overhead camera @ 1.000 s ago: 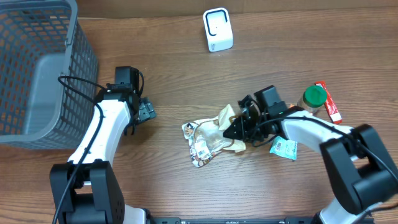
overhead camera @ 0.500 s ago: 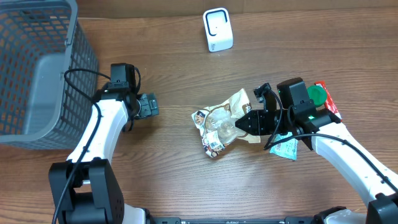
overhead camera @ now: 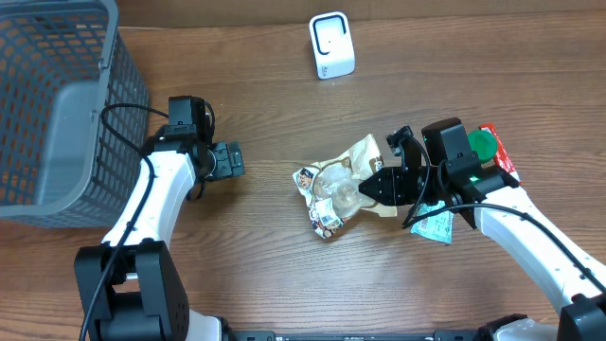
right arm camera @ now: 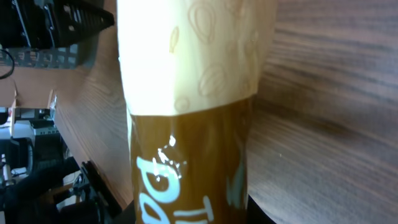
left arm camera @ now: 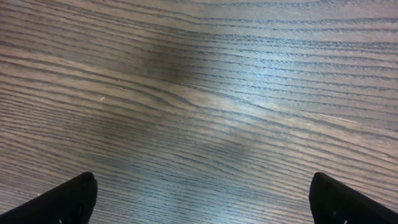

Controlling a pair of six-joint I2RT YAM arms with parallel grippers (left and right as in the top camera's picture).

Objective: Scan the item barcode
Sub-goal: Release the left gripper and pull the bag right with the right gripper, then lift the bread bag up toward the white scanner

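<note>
the crumpled snack pouch (overhead camera: 336, 189), near the middle of the table, had shifted slightly toward the far right over the last second and then held steady, apparently picked up but not yet brought to the white scanner (overhead camera: 331, 44) at the far edge. the right gripper (overhead camera: 379, 187) was pinched narrowly on the pouch's edge. the left gripper (overhead camera: 230, 160) stood wide open over bare wood, holding nothing.

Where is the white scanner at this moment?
In the overhead view, the white scanner stands top centre, beyond the snack bag and right of the grey basket.
</note>
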